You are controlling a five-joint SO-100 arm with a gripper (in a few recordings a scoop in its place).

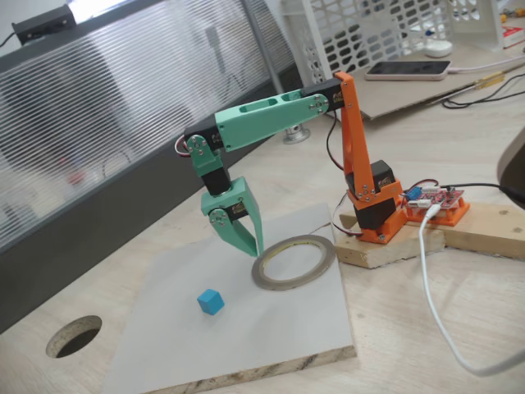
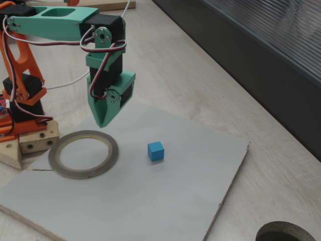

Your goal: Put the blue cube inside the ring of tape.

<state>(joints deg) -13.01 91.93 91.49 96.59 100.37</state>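
the blue cube [image 1: 211, 301] lies outside the ring of tape [image 1: 294, 262]; jaws closed, holding nothing.

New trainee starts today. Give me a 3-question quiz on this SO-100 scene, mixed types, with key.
1. True or false: the blue cube already lies inside the ring of tape.
2. Multiple choice: what do the cube and ring rest on? A) a grey board B) a wire basket C) a phone
3. Short answer: in both fixed views, is the end effector gripping anything?

Key
1. False; the cube sits on the board apart from the ring, which has nothing in it.
2. A
3. No; its fingers come together at the tip with nothing between them, near the ring's rim.
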